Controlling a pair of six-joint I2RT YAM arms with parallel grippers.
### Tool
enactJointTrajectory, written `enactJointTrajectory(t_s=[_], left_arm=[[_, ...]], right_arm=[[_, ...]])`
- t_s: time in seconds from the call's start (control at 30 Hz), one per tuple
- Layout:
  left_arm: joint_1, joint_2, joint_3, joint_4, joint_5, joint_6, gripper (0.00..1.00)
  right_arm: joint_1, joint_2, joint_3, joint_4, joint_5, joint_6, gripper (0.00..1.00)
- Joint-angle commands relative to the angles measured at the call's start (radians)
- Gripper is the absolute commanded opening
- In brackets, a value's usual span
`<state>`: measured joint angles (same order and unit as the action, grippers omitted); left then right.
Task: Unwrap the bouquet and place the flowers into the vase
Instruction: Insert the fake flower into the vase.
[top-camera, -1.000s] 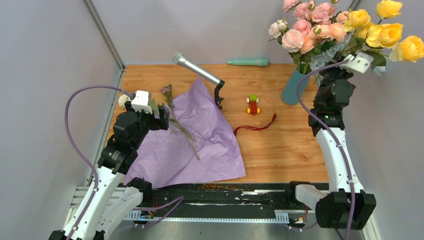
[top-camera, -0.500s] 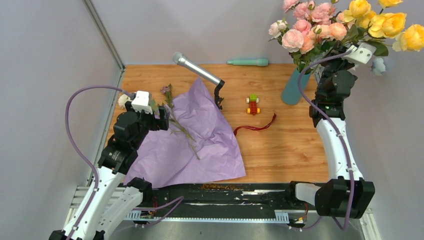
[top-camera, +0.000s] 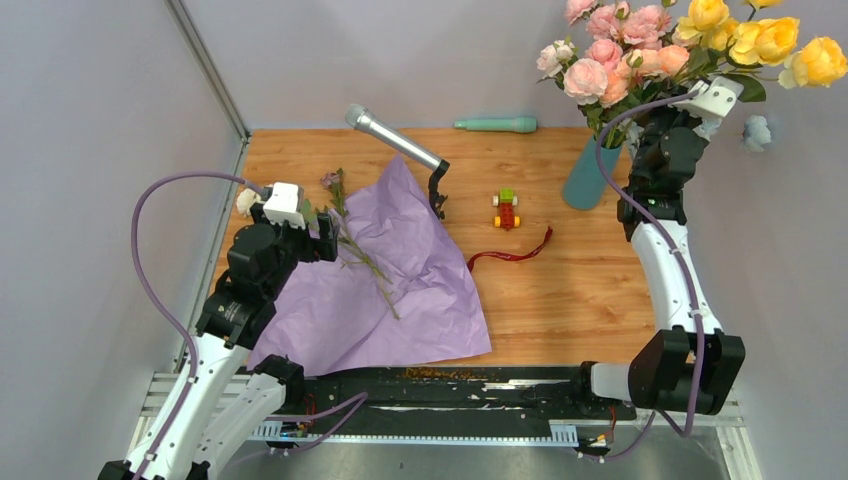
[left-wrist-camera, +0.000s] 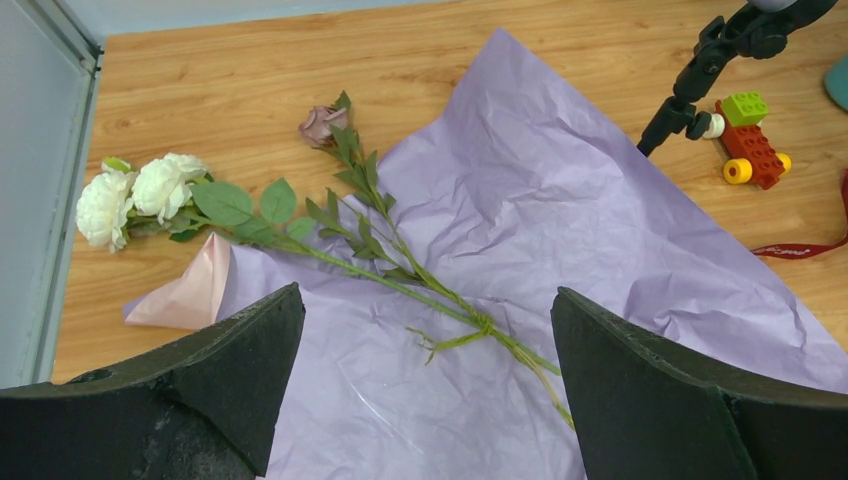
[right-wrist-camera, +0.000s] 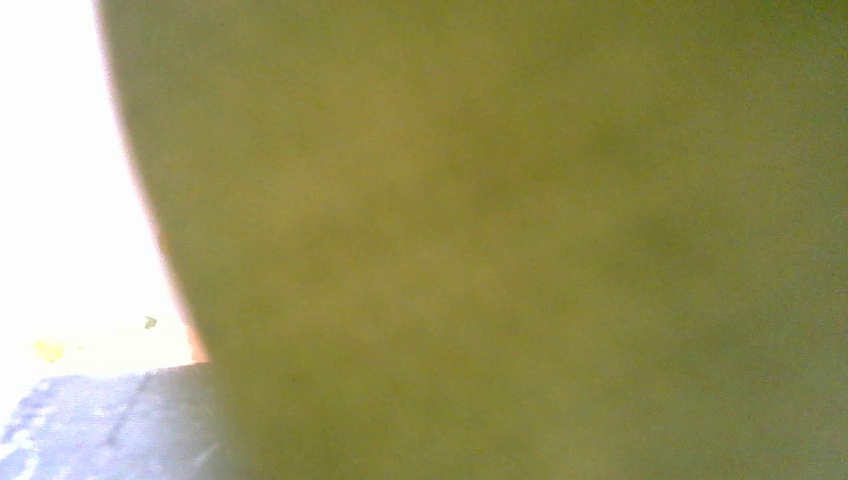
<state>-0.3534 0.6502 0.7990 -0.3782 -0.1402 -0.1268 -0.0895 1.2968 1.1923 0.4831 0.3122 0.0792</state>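
The teal vase (top-camera: 585, 178) stands at the back right of the table. In it stand leafy pink roses (top-camera: 610, 60); the yellow roses (top-camera: 760, 40) are separate. My right gripper (top-camera: 700, 100) is raised into that foliage and shut on the yellow roses' stems; its fingers are hidden, and a green leaf fills the right wrist view. The lilac wrap (top-camera: 390, 280) lies flat and open at the left. A thin green stem (left-wrist-camera: 380, 270) with white blooms (left-wrist-camera: 135, 190) lies across it. My left gripper (left-wrist-camera: 428, 300) hovers open over the wrap, holding nothing.
A dark red ribbon (top-camera: 512, 254) lies loose mid-table. A microphone on a black stand (top-camera: 395, 140) rises behind the wrap. A toy car (top-camera: 507, 209) and a mint-green rod (top-camera: 497, 125) sit further back. A pale blue bloom (top-camera: 757, 132) hangs by the right wall.
My right gripper has shifted toward the back with the yellow roses, so they sit higher in the top view. The left arm has not moved.
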Motion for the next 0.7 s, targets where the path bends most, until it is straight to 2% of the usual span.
enactJointTrajectory(t_s=[0.0, 0.67], left_arm=[[0.004, -0.012, -0.001, 0.018, 0.002, 0.009, 1.00], [0.004, 0.001, -0.003, 0.021, 0.016, 0.006, 1.00]], right_arm=[[-0.011, 0.008, 0.039, 0.028, -0.025, 0.029, 0.00], [-0.039, 0.078, -0.037, 0.007, -0.059, 0.045, 0.00]])
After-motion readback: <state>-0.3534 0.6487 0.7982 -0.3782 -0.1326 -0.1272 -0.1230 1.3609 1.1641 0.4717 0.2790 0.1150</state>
